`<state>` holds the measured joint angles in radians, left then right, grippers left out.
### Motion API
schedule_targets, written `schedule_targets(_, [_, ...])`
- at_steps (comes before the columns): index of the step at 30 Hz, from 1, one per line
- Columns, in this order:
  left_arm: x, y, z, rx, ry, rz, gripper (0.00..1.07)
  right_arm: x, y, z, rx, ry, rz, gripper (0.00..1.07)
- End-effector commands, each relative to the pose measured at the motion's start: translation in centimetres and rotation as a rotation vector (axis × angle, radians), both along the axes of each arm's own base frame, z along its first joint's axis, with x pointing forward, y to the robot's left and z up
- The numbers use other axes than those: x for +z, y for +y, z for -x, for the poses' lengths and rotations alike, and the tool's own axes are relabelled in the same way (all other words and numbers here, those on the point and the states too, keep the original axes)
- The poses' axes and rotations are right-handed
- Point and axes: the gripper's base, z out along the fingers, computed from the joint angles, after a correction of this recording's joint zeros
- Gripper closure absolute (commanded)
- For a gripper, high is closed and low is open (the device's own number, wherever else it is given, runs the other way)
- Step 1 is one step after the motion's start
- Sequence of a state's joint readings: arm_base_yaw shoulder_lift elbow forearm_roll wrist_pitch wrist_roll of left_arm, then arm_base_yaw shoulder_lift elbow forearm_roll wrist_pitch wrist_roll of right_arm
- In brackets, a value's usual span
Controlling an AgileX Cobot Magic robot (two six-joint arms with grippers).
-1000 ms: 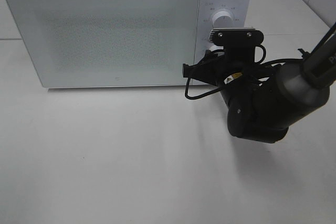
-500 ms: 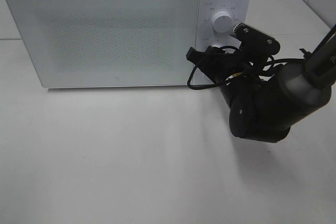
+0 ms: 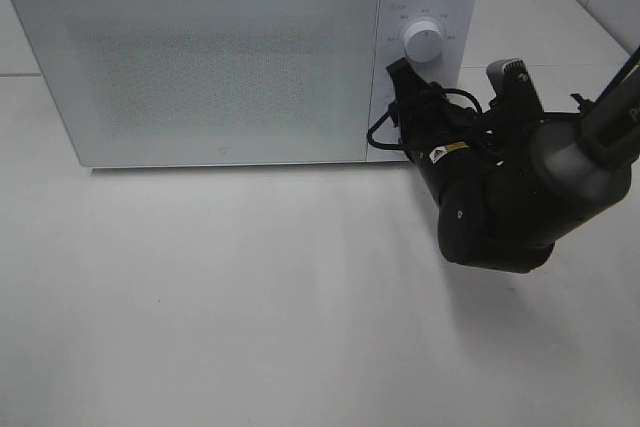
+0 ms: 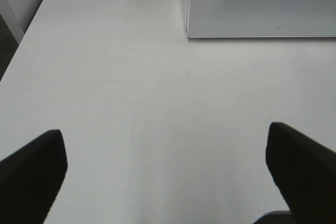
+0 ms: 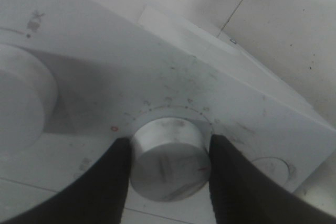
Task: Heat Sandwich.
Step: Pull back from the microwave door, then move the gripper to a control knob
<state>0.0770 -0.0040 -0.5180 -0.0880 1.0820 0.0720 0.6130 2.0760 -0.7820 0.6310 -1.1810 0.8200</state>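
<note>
A: Why does the right gripper [image 5: 169, 148] pinch the nearer round silver dial [image 5: 169, 169] on the white boxy microwave [image 3: 200, 57]?
B: To set heating. The sandwich is unseen, perhaps behind the shut door [image 3: 200, 7]; the left gripper [image 4: 163, 132] gapes, empty.

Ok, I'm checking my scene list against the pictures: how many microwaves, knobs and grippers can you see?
Microwave: 1
Knobs: 2, the upper knob and the gripped knob
Grippers: 2, the left gripper and the right gripper
Total: 5
</note>
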Motion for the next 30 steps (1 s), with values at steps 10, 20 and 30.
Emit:
schedule_targets(10, [0.04,-0.01,0.26,-0.002,-0.03,0.002,0.09,2.49,0.28,-0.36,-0.028,-0.206,-0.436,0.88])
schedule_targets(20, [0.04,-0.01,0.26,-0.002,-0.03,0.002,0.09,2.49,0.26,-0.36,-0.049,-0.184,-0.711,0.87])
schedule_targets(30, [0.04,-0.01,0.26,-0.002,-0.03,0.002,0.09,2.48,0.33,-0.35,-0.04,-0.184,-0.675,0.86])
